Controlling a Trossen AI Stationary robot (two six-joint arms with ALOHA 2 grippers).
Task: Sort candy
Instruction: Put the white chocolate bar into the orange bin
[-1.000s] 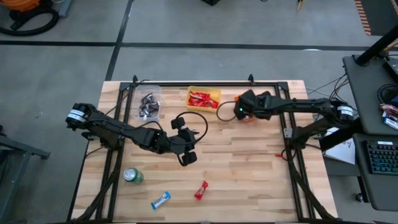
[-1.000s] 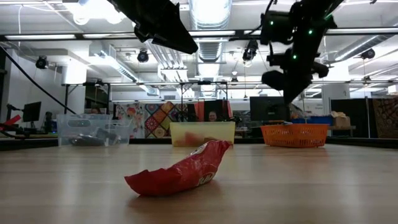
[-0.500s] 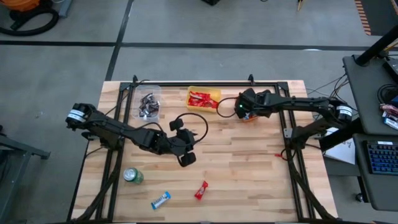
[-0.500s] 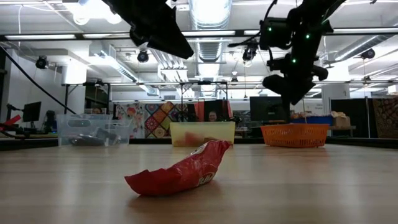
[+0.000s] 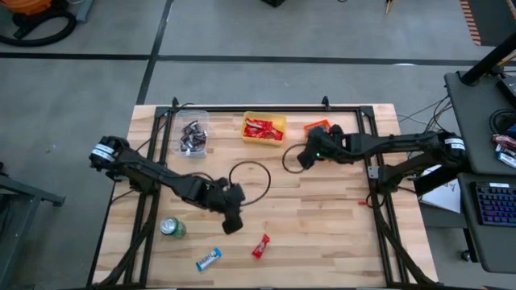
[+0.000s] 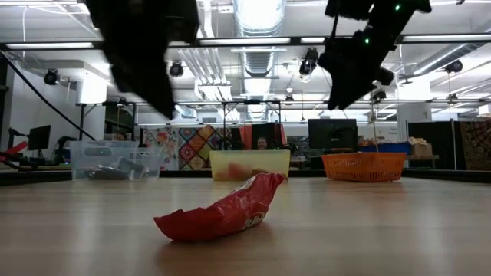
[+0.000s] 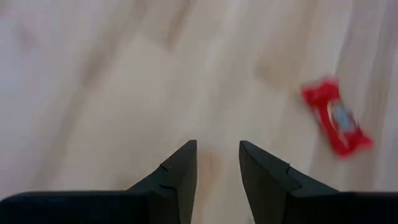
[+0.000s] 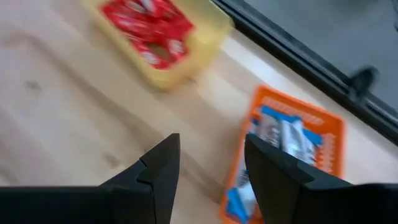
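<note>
A red candy (image 5: 260,246) lies on its side on the wooden table near the front edge, also in the low view (image 6: 222,211) and the left wrist view (image 7: 336,118). A blue-and-white candy (image 5: 208,258) lies to its left. My left gripper (image 5: 234,225) (image 7: 217,163) hovers open above the bare wood just left of and behind the red candy, with nothing between its fingers. My right gripper (image 5: 300,159) (image 8: 208,168) hangs open and empty above the table, just in front of the orange basket (image 8: 292,146) of blue candy.
At the back stand a clear tub (image 5: 193,137) with dark candy, a yellow tray (image 5: 264,129) with red candy and the orange basket (image 5: 317,126). A green can (image 5: 172,228) stands at the front left. A black cord loop (image 5: 250,173) hangs from my left arm.
My left gripper has moved down and toward the table's near edge, closer to the red candy, and has turned and tipped more steeply downward. My right gripper has drawn back from over the orange basket toward the table's middle, rising a little.
</note>
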